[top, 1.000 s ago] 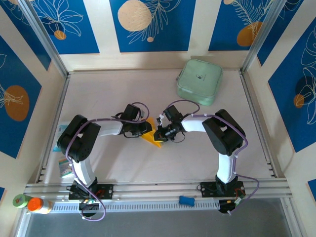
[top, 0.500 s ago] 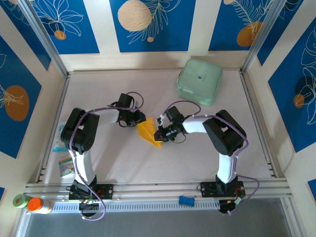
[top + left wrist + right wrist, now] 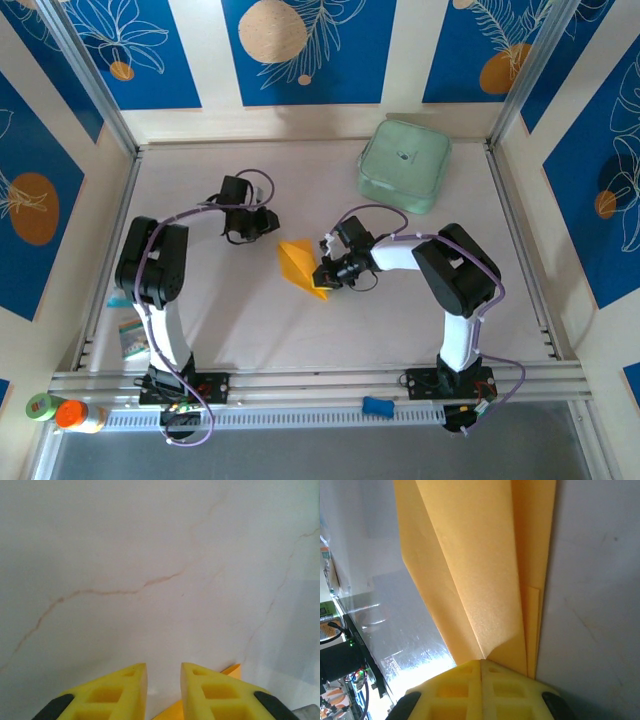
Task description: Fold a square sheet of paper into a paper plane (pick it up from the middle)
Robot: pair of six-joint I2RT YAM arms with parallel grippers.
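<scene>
The orange-yellow sheet of paper [image 3: 298, 264] lies in the middle of the table, folded into a pointed, creased shape. My right gripper [image 3: 322, 272] is shut on its right edge. The right wrist view shows the fingertips [image 3: 481, 662] pinched on a raised flap of the paper [image 3: 480, 565], with layered folds running away from them. My left gripper [image 3: 268, 222] hovers up and to the left of the paper, apart from it. In the left wrist view its jaws [image 3: 164, 672] stand a little apart with only bare table between them. Slivers of the paper [image 3: 233, 670] peek out behind the fingers.
A mint-green rounded case [image 3: 404, 165] sits at the back right. Printed packets [image 3: 130, 338] lie by the left rail. An orange-capped bottle [image 3: 78, 415] and a small blue object [image 3: 377, 405] rest on the front rail. Walls enclose the table.
My left arm has pulled back up and to the left, off the paper, uncovering its left half. The right gripper has kept its hold in place.
</scene>
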